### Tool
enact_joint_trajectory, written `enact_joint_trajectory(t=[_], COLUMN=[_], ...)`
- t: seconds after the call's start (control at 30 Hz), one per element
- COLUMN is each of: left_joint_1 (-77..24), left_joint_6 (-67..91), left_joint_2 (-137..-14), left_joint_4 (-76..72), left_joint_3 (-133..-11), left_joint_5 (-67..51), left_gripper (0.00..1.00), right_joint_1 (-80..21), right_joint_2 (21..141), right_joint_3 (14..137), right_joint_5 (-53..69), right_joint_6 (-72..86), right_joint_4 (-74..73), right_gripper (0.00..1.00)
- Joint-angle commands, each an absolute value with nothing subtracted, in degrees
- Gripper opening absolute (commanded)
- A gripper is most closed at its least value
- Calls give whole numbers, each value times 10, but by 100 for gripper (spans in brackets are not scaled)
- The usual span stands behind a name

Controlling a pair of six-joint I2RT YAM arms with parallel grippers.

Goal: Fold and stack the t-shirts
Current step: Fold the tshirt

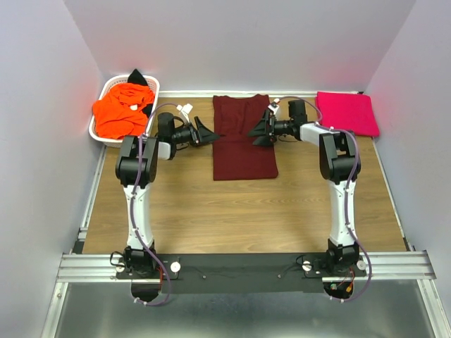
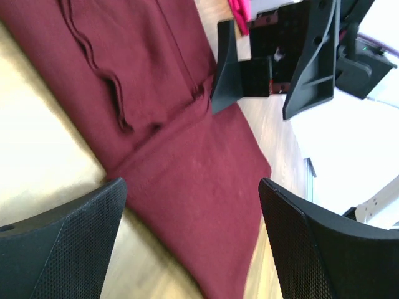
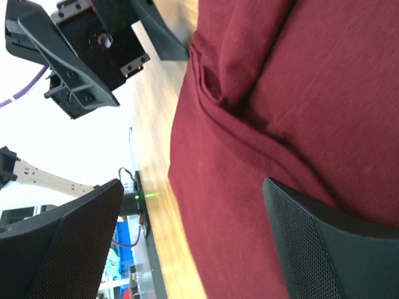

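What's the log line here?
maroon t-shirt: partly folded | left end effector: open | right end effector: open | pink t-shirt: folded

The left arm [image 1: 141,208] rises from its base at the near edge, bends at the elbow and reaches inward to the right, so that the left gripper [image 1: 206,132] points toward the middle. Its jaws stand wide apart and hold nothing; in its own wrist view the two black fingers [image 2: 62,249] sit at the bottom corners with a broad gap between them. The right arm [image 1: 343,204] mirrors this pose, bent at the elbow with its forearm reaching inward to the left. The right gripper [image 1: 259,131] faces the left one, near it but not touching, its jaws likewise spread wide and empty, the textured pads [image 3: 324,249] well separated.
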State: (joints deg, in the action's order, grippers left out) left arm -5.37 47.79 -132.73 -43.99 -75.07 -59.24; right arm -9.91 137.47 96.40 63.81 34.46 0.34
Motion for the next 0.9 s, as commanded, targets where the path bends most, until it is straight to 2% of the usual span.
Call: enact_joint_trajectory(t=[0.0, 0.07, 0.1, 0.13, 0.17, 0.3, 0.33, 0.43, 0.47, 0.5, 0.57, 0.6, 0.7, 0.73, 0.87], left_joint_1=[-52, -52, -52, -52, -51, -53, -53, -68, -76, -99, -142, -157, -204, -229, -271], left_joint_6=[399, 358, 274, 180, 179, -91, -128, -284, -333, -375, -489, -519, -619, -632, -653], left_joint_2=[-1209, -1161, -1137, -1093, -1072, -985, -952, -919, -906, -899, -873, -863, -832, -830, -851], left_joint_4=[-397, -359, -324, -240, -198, -37, -2, 90, 117, 140, 182, 190, 192, 186, 158], left_joint_3=[-699, -688, -692, -694, -699, -700, -694, -684, -683, -677, -644, -628, -561, -549, -518], left_joint_5=[-591, -590, -585, -571, -561, -518, -499, -480, -462, -450, -412, -400, -357, -346, -319], left_gripper=[94, 95, 95, 94, 95, 95, 95, 86, 82, 72, 63, 55, 38, 36, 35], right_joint_1=[-93, -94, -94, -93, -93, -95, -95, -102, -105, -112, -131, -138, -168, -176, -212], right_joint_2=[1296, 1262, 1241, 1207, 1190, 1134, 1123, 1080, 1067, 1041, 1017, 1007, 982, 980, 969], right_joint_3=[950, 947, 943, 938, 939, 966, 966, 933, 913, 879, 825, 804, 750, 741, 686], right_joint_5=[645, 649, 653, 656, 654, 584, 531, 451, 403, 381, 324, 307, 266, 254, 235], right_joint_6=[334, 325, 315, 278, 246, -44, -88, -226, -255, -283, -365, -388, -450, -463, -474], right_joint_4=[-5, -9, -13, -37, -64, -316, -345, -401, -403, -403, -410, -409, -407, -403, -360], right_gripper=[100, 100, 100, 100, 100, 100, 100, 100, 98, 97, 93, 91, 71, 62, 51])
